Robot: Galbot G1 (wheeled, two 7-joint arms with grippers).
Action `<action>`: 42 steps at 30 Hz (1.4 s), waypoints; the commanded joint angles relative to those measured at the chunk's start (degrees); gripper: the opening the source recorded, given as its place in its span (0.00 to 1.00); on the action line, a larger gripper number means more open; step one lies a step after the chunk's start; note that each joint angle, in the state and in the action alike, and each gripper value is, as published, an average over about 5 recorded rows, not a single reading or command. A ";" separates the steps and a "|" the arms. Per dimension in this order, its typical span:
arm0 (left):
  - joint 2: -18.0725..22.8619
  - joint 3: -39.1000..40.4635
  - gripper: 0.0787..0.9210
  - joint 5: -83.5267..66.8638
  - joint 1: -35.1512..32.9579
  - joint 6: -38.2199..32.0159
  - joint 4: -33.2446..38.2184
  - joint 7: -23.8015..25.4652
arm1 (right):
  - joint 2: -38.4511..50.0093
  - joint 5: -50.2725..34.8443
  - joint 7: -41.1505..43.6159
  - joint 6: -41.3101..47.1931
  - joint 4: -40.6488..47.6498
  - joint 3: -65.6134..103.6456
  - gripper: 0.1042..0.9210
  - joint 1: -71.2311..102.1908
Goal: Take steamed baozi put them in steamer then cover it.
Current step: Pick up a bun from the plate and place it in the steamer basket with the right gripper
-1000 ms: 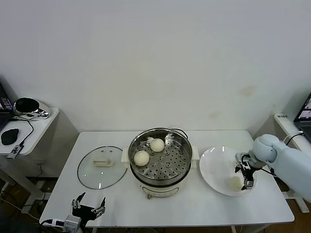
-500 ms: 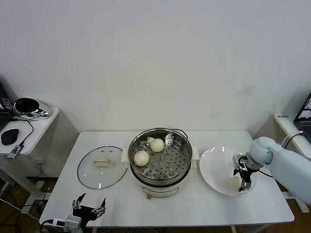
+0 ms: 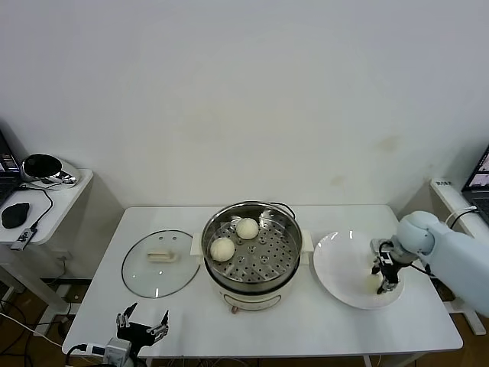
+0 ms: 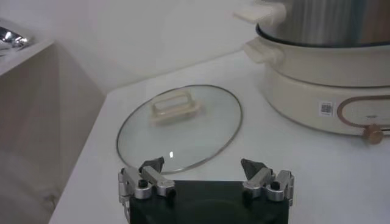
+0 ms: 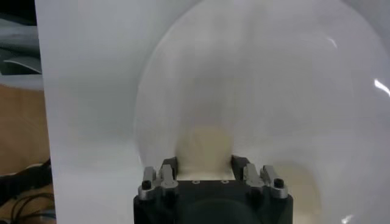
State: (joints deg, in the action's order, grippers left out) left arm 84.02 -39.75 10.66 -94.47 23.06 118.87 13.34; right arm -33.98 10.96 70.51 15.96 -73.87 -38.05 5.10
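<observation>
Head view: two steamed baozi (image 3: 222, 249) already sit on the perforated tray of the steamer (image 3: 252, 294) at the table's centre — one toward 12 o'clock on the tray, one toward 9 — while the right gripper (image 3: 387, 284) is down on a white plate (image 3: 336, 267) at the pot's 3 o'clock. Its fingers are clamped on a third bun (image 5: 204, 145), seen from the right wrist as a pale, smooth cream dome filling the gap between the pads. By the look of it the job is about half done: this bun has yet to be lifted and carried over, and a fourth one lies beside it on the plate. The cover (image 3: 160, 262) — clear glass, metal rim, cream handle — lies flat on the table at the steamer's 9 o'clock, not yet placed. The left gripper (image 4: 205, 179), fingers spread wide and holding nothing, waits at the near table edge in front of the lid.
</observation>
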 commanded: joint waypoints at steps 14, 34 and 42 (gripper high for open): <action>1.16 -2.36 0.88 0.04 -1.02 -0.45 4.10 -2.66 | -19.87 -23.41 8.44 -18.17 7.29 -19.57 0.55 -41.14; 3.92 -2.44 0.88 0.48 -2.23 -0.78 7.76 -3.55 | -34.32 -1.99 4.72 -50.83 -1.12 -23.80 0.55 -34.05; 3.86 -2.58 0.88 0.67 -2.40 -0.92 7.89 -3.63 | -35.58 1.99 3.96 -53.57 -6.04 -26.58 0.55 -31.90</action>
State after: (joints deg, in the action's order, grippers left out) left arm 87.59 -42.20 11.25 -96.70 22.22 126.08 9.78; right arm -66.07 6.42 75.83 -29.23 -75.25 -61.41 -28.44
